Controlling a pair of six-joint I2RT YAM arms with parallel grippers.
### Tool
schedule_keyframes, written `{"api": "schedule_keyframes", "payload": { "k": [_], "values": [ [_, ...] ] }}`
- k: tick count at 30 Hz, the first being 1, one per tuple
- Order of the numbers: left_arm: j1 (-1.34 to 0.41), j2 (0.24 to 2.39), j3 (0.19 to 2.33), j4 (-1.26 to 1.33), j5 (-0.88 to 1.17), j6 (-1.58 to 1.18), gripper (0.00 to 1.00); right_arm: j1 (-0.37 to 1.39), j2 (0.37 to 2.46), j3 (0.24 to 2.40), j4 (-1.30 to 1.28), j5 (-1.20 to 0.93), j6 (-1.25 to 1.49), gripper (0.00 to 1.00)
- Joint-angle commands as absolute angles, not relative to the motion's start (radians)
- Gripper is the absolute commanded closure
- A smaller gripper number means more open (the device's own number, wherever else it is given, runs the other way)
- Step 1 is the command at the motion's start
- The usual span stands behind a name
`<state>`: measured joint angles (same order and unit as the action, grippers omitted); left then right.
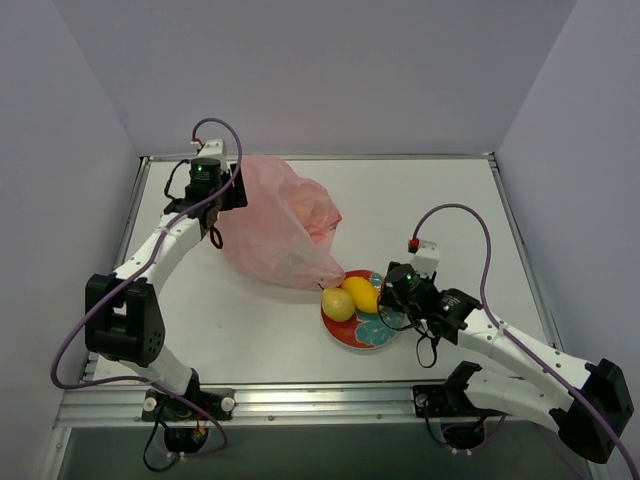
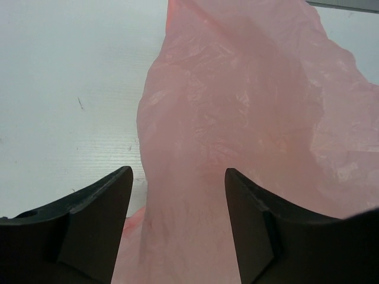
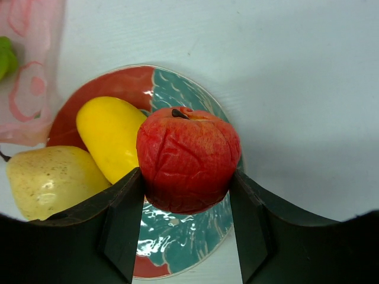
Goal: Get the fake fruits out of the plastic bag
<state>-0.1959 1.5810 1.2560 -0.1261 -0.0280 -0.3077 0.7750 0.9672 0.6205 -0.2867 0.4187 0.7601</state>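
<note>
The right gripper [image 3: 185, 173] is closed part-way on a red fruit [image 3: 188, 157], a wrinkled, apple-shaped one with a dark stem on top; its two dark fingers press the fruit's left and right sides, and the fruit hangs just above the teal side of the round red-and-teal plate [image 3: 177, 242]. Beside it on the plate lie a yellow fruit [image 3: 109, 133] and a pale pear [image 3: 50, 177] with fine speckles, touching each other; the pear sits at the plate's edge nearest the bag.

The left gripper [image 2: 177, 172] stands with its jaws well apart and grips nothing firmly; a raised fold of the plastic bag [image 2: 249, 106] fills the gap between the fingers, though whether the film touches either finger I cannot tell from the wrist view. In the top view this gripper is at the bag's far left edge, towards the back of the table [image 2: 65, 77].

The pink bag lies crumpled between the left gripper and the plate, its near corner reaching the plate's rim; a green fruit [image 3: 6, 56] shows at the bag's mouth, seemingly inside the film.
</note>
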Motion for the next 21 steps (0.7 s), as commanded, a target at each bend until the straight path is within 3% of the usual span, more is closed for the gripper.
{"api": "schedule_keyframes", "payload": {
  "k": [1, 8, 13, 16, 21],
  "values": [
    [-0.190, 1.523, 1.272, -0.115, -0.018, -0.328, 0.38, 0.785, 0.946, 0.614, -0.353, 0.488, 0.847, 0.90],
    [-0.190, 1.519, 1.270, -0.113, -0.005, -0.337, 0.35, 0.825, 0.942, 0.577, -0.368, 0.469, 0.896, 0.89],
    [-0.193, 1.523, 1.264, -0.110, 0.000, -0.353, 0.34, 0.871, 0.917, 0.532, -0.387, 0.477, 0.959, 0.82],
    [-0.193, 1.523, 1.261, -0.109, 0.000, -0.356, 0.33, 0.891, 0.891, 0.528, -0.405, 0.485, 0.983, 0.76],
    [-0.196, 1.517, 1.256, -0.107, 0.000, -0.356, 0.33, 0.907, 0.877, 0.528, -0.416, 0.495, 0.997, 0.51]
  ]
}}
